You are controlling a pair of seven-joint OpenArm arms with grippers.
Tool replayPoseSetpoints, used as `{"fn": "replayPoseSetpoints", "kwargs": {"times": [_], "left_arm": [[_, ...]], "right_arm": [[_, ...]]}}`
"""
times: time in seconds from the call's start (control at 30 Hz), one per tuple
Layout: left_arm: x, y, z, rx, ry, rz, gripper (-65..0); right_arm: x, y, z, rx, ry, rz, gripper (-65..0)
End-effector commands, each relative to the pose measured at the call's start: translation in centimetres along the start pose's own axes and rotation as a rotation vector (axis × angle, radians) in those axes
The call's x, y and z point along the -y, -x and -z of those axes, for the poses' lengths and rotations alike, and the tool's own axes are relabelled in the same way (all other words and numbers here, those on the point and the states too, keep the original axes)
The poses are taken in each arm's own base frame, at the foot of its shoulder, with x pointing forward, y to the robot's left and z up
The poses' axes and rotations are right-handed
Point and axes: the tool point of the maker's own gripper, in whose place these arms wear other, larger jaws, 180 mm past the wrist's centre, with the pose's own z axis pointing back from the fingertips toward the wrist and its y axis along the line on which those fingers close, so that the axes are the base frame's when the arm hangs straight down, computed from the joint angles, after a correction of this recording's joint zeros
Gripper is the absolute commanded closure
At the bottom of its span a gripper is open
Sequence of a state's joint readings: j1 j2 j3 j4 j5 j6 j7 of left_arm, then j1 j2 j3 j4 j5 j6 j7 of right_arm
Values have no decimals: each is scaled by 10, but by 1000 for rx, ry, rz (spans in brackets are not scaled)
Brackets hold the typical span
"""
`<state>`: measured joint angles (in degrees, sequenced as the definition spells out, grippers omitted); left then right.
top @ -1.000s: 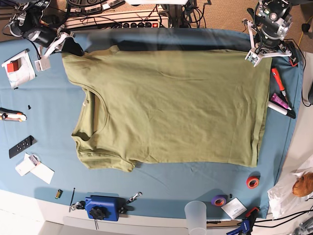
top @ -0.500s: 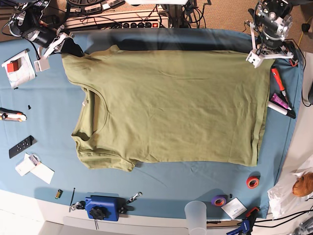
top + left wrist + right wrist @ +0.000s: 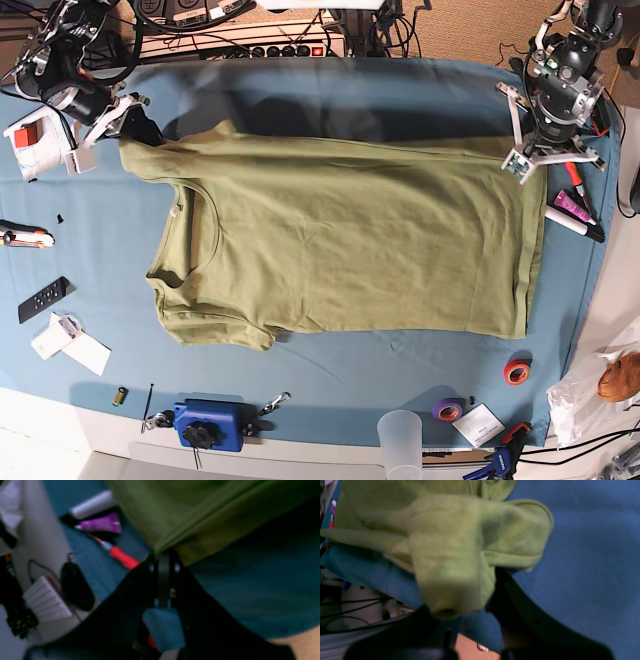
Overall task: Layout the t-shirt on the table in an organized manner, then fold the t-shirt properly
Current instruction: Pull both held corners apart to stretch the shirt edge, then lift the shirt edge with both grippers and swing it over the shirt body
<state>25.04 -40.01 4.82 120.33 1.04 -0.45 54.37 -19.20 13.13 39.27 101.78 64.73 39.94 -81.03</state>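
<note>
The olive-green t-shirt lies spread on the teal table, neckline to the left and hem to the right. My left gripper is shut on the far hem corner; the left wrist view shows the jaws pinched on the hem. My right gripper is shut on the far sleeve, which bunches over the fingers in the right wrist view. The far edge of the shirt is drawn taut between both grippers. The near sleeve lies crumpled on the cloth.
A red screwdriver, a purple tube and a marker lie just right of the hem. Tape rolls, a plastic cup and a blue device line the near edge. A remote and paper packets lie left.
Both grippers have moved toward the near side with the shirt's far edge, which now lies lower over the shirt's body. More bare blue cloth shows behind it.
</note>
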Motion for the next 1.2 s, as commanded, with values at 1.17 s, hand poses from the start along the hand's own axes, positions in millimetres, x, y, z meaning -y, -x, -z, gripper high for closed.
{"fn": "replayPoseSetpoints", "kwargs": {"times": [1.17], "left_arm": [[-106,-30,-88,138,-623,-36,0]], "right_arm": [[-77,-117,-90,378,205,-503,0]]}}
